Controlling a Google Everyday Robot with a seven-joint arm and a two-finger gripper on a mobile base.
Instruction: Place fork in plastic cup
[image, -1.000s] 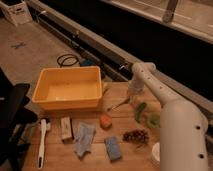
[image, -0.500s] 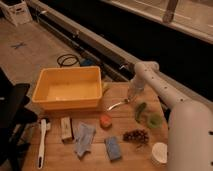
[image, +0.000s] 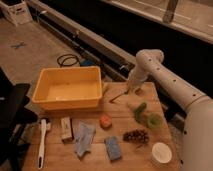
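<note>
The slim metal fork (image: 118, 97) slants down to the left, just above the wooden table (image: 125, 160), right of the yellow bin. My gripper (image: 130, 89) hangs from the white arm at the table's far side and is shut on the fork's upper right end. The light green plastic cup (image: 154, 120) stands on the table to the front right of the gripper, a clear gap away. A green cucumber-like vegetable (image: 139, 112) lies against the cup's left side.
A yellow bin (image: 67, 87) fills the table's back left. An orange sponge piece (image: 105, 121), grapes (image: 136, 135), a white cup (image: 161, 151), two blue cloths (image: 82, 137), a beige block (image: 66, 128) and a white brush (image: 42, 142) lie in front.
The gripper has risen a little with the fork, whose free end has come up off the table. The other things have not moved.
</note>
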